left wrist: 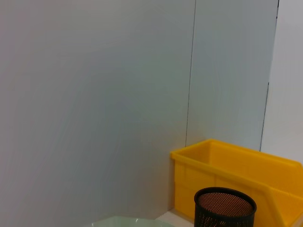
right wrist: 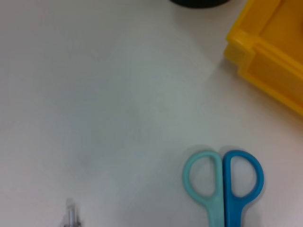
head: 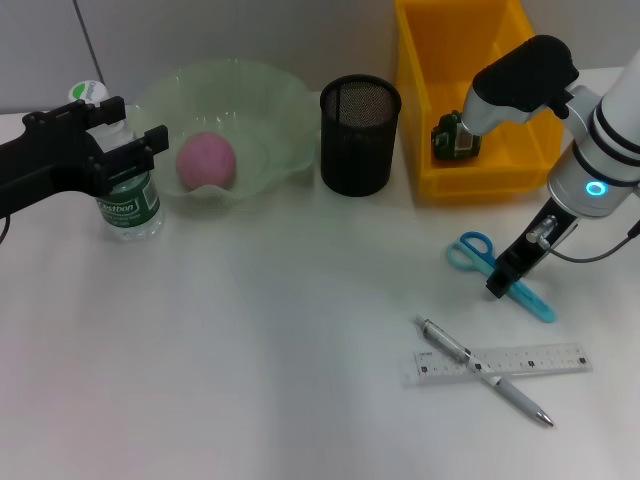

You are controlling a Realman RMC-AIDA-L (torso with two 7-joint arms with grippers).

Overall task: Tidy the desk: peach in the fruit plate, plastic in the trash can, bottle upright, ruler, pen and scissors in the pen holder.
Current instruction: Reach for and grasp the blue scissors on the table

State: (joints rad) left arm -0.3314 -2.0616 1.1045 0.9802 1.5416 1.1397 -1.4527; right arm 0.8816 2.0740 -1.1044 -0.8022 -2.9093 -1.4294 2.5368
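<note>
A white desk seen from the robot's head. The pink peach (head: 206,160) already sits in the pale green fruit plate (head: 270,95), and the green-labelled water bottle (head: 128,195) stands upright just beside the plate, with the left gripper (head: 128,140) open above the desk. A crumpled green item (head: 456,138), likely the plastic, lies inside the yellow bin (head: 462,178), which seems to serve as the trash can.

Three things appear left to do. The black mesh pen holder (head: 359,135) looks empty. The blue scissors (head: 497,272) lie flat on the desk, and the right gripper (head: 506,284) is down on their blades; I cannot tell how wide its fingers stand. Nearer the front, the silver pen (head: 485,373) lies crossed over the clear ruler (head: 545,358).

The right wrist view shows only the scissors' two handle loops (right wrist: 222,182), a corner of the bin, an end of the pen and the black holder's base. The left wrist view shows mainly a grey wall, with the holder and bin low down, and nothing of the bottle.
</note>
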